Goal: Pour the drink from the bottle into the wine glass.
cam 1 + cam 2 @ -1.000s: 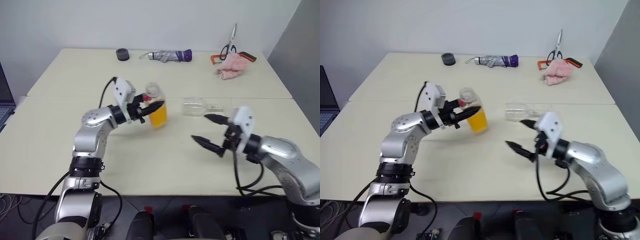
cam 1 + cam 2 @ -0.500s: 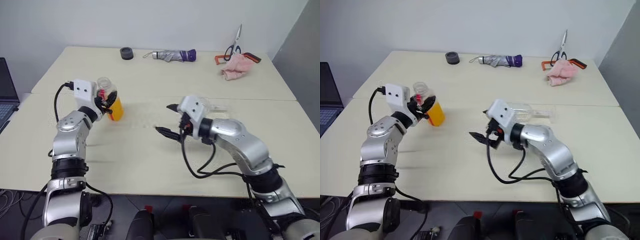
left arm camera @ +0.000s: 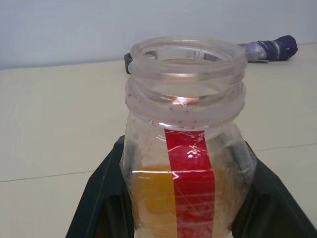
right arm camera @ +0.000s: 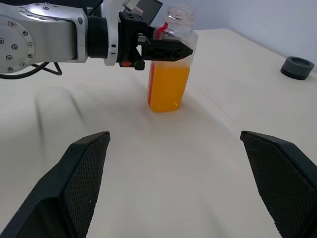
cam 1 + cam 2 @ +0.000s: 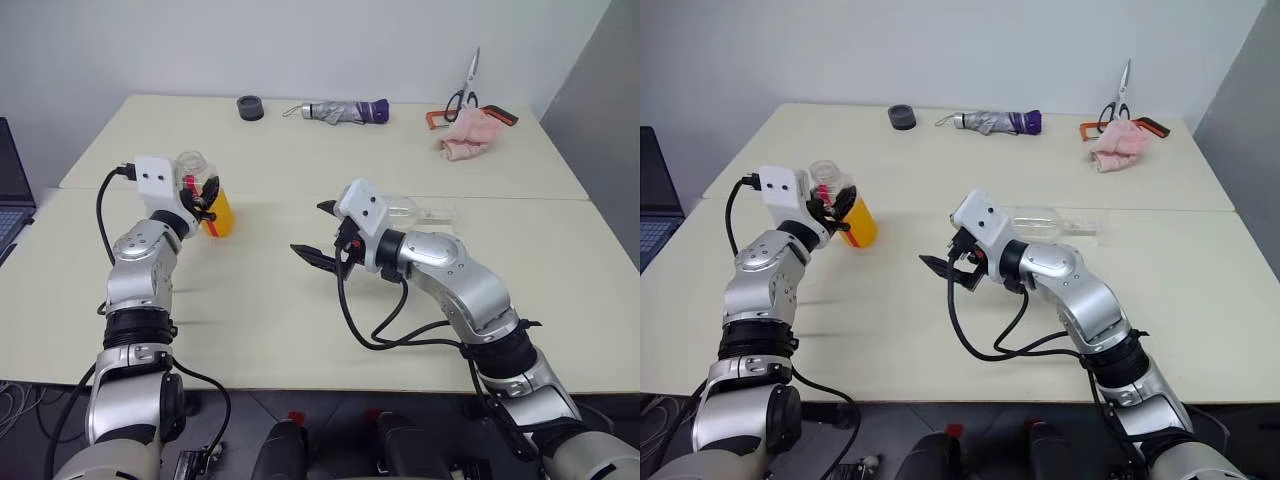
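1. Left hand [image 5: 205,196] clamped on the bottle [image 5: 203,195] at its upper body; bottle upright, uncapped, base at the counter [image 5: 260,310], far left side.
2. Drink [image 4: 168,89] bright orange, filling roughly the lower half of the bottle; red label strip [image 3: 190,183] facing the left wrist.
3. Right hand [image 5: 317,233] spread wide, empty, fingers level and aimed toward the bottle, well apart from it.
4. Wine glass [image 5: 1045,222] lying on its side on the counter, just behind the right hand.
5. Along the far edge: black ring [image 5: 249,107], folded umbrella [image 5: 340,110], pink cloth [image 5: 468,134], scissors [image 5: 466,85].
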`<state>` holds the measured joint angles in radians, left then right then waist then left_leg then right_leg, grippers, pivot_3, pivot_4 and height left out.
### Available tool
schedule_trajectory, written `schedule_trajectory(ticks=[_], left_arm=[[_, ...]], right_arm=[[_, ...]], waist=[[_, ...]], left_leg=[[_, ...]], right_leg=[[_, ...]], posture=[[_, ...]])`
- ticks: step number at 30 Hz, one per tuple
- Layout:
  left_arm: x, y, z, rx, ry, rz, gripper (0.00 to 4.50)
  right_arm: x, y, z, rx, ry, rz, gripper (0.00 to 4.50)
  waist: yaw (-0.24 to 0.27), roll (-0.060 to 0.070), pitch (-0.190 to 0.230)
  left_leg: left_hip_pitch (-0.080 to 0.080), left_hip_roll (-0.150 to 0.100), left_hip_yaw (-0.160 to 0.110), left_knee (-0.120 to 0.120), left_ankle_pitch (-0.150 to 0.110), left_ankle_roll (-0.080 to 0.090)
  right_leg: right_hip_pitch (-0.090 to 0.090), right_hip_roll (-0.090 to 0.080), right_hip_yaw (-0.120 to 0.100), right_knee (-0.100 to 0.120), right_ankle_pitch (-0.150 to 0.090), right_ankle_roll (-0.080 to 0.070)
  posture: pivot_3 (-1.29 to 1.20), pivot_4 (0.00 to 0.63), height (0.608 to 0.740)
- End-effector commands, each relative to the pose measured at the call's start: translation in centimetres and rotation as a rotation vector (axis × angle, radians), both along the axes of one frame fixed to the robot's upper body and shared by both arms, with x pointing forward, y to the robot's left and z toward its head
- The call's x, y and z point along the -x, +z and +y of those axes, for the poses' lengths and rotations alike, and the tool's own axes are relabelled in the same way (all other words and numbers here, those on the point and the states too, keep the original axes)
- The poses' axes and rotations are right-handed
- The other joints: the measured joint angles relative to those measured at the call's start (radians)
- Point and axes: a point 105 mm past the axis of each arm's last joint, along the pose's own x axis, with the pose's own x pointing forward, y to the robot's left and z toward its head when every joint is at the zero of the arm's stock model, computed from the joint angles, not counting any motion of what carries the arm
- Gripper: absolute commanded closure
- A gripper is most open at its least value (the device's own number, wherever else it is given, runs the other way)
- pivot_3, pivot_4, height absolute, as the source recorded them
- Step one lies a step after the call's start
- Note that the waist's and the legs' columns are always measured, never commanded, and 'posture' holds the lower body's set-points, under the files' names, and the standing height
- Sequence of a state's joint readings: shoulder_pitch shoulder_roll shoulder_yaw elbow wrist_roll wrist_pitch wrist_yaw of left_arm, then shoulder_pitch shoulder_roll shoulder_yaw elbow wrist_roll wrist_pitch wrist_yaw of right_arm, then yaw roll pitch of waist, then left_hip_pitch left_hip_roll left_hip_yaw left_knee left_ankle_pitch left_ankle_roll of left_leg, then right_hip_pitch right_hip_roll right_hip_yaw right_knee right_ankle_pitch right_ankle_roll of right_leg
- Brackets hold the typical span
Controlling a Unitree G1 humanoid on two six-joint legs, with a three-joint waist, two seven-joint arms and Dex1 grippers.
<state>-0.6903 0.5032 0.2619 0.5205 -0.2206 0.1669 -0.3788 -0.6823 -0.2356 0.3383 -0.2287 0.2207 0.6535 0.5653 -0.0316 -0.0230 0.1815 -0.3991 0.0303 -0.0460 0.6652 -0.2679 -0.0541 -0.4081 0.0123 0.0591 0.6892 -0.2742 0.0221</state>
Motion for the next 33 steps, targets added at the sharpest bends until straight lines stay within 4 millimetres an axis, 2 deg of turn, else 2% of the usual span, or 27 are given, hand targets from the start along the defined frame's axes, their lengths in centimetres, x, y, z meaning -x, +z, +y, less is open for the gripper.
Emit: schedule_trajectory(ticks=[1, 6, 7, 16, 20, 24, 26, 33], left_arm=[[0.0, 1.0, 0.9, 0.028, 0.037, -0.035, 1.70], [0.3, 0.8, 0.8, 0.022, 0.026, -0.043, 0.11], [0.4, 0.7, 0.8, 0.020, 0.024, -0.042, 0.05], [2.2, -0.7, 1.1, -0.038, 0.070, -0.046, 0.05], [3.0, -1.7, 1.1, -0.055, 0.078, -0.044, 0.05], [4.1, -2.4, 1.2, -0.127, 0.095, -0.065, 0.05], [5.1, -2.4, 0.8, -0.182, 0.084, -0.097, 0.05], [8.5, -4.4, -1.1, -0.271, -0.045, -0.056, 0.05]], right_arm=[[0.4, 1.5, 0.3, -0.023, 0.021, -0.048, 0.00], [0.6, 1.6, 0.4, -0.027, 0.030, -0.044, 0.00], [0.7, 1.5, 0.4, -0.026, 0.032, -0.043, 0.00], [1.0, 0.6, -0.7, -0.020, 0.024, -0.001, 0.00], [2.0, -0.3, -1.6, 0.009, 0.049, 0.004, 0.00], [2.4, -1.7, -3.3, 0.061, 0.005, -0.037, 0.00], [1.4, -1.8, -4.9, 0.044, -0.119, -0.068, 0.00], [1.1, -2.2, -9.6, 0.153, -0.372, -0.242, 0.00]], waist=[[0.000, 0.000, 0.000], [0.000, 0.000, 0.000], [0.000, 0.000, 0.000], [0.000, 0.000, 0.000], [0.000, 0.000, 0.000], [0.000, 0.000, 0.000], [0.001, 0.000, 0.000], [0.001, 0.000, 0.000]], left_leg=[[0.000, 0.000, 0.000, 0.000, 0.000, 0.000], [-0.001, 0.000, -0.001, 0.000, 0.000, 0.000], [-0.001, 0.000, -0.001, 0.000, 0.000, 0.000], [-0.001, 0.000, -0.002, 0.000, 0.000, 0.000], [-0.001, 0.000, -0.003, 0.000, 0.000, 0.000], [-0.001, 0.000, -0.003, -0.001, 0.000, 0.000], [-0.001, 0.000, -0.002, -0.001, 0.000, 0.000], [0.000, 0.000, -0.002, -0.001, 0.000, 0.000]], right_leg=[[0.000, 0.000, 0.000, 0.000, 0.000, 0.000], [0.000, 0.000, -0.001, 0.000, 0.000, 0.000], [0.000, 0.000, -0.001, 0.000, 0.000, 0.000], [-0.001, 0.000, 0.000, 0.000, 0.000, 0.000], [-0.001, -0.001, 0.000, 0.000, 0.000, 0.000], [-0.001, -0.001, 0.000, -0.001, 0.000, 0.000], [0.000, -0.001, 0.000, -0.001, 0.000, 0.000], [0.000, -0.001, 0.001, -0.002, 0.000, 0.000]], posture=[[0.00, 0.150, 0.740], [0.00, 0.150, 0.740], [0.00, 0.150, 0.740], [0.00, 0.150, 0.740], [0.00, 0.150, 0.740], [0.00, 0.150, 0.740], [0.00, 0.150, 0.740], [0.00, 0.150, 0.740]])
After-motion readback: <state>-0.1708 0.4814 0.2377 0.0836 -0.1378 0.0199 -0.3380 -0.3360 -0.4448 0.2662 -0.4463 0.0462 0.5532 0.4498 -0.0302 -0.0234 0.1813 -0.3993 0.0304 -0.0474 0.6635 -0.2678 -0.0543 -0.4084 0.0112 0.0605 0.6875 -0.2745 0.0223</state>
